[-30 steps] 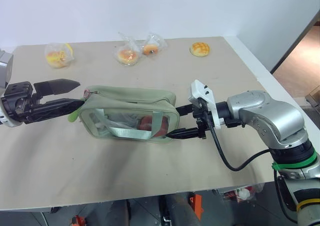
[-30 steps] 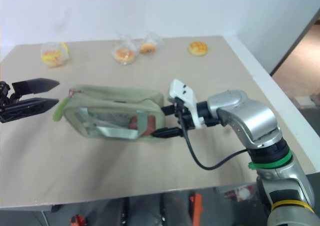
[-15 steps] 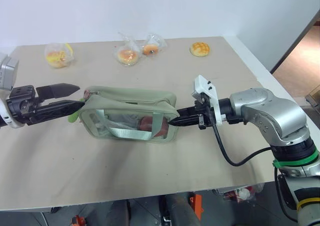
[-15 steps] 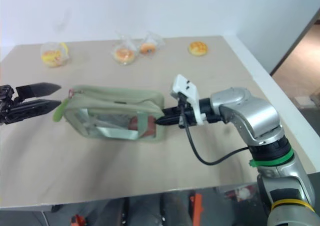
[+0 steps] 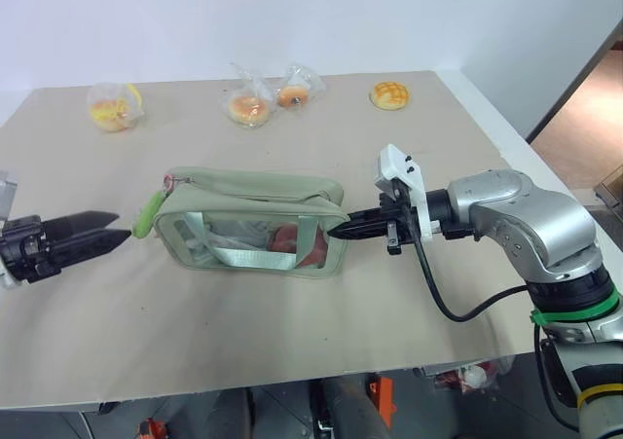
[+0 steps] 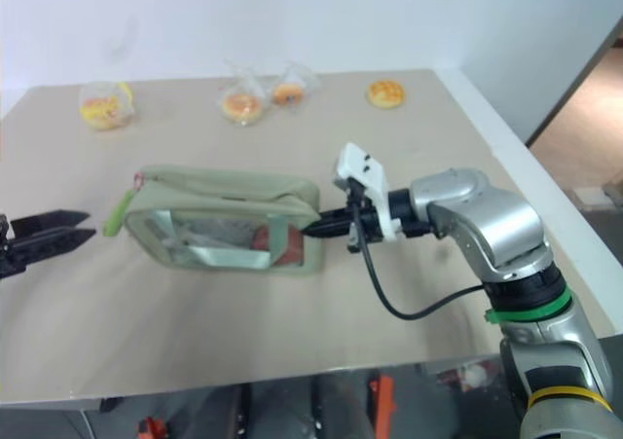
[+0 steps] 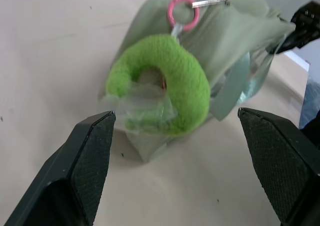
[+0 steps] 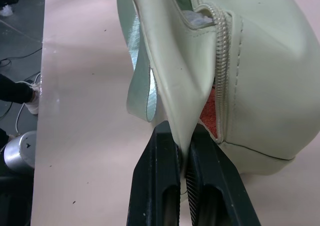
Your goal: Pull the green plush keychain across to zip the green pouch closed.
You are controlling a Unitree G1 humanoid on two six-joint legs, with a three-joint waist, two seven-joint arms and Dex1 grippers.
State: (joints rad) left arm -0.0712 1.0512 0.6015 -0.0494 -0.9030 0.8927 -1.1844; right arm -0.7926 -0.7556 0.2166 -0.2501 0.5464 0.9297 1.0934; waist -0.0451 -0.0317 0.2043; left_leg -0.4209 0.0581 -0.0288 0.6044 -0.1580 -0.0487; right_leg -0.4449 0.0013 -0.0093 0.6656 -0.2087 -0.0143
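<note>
Now, line by line, from the end effectors outward.
Right end effector (image 8: 184, 178): fingers together, clamped on a fold of the green pouch (image 5: 251, 223) at its 3 o'clock end; a second ago they stood apart either side of that end.
Left end effector (image 5: 109, 231): fingers apart, empty, low on the table (image 5: 321, 342) at 9 o'clock of the pouch; a second ago it was higher, reaching to the pouch's end.
Green plush keychain (image 7: 165, 80): hangs by its pink ring (image 7: 182, 13) at the pouch's 9 o'clock end, ungrasped.
Meaning: the pouch looks anchored; the pull itself is not yet begun.
Left wrist view adds: the keychain lies centred between the open fingers, just ahead of them.
Right wrist view adds: the zipper (image 8: 221, 60) gapes, something red inside.
Beyond: wrapped buns (image 5: 249, 107) along the table's 12 o'clock edge.
</note>
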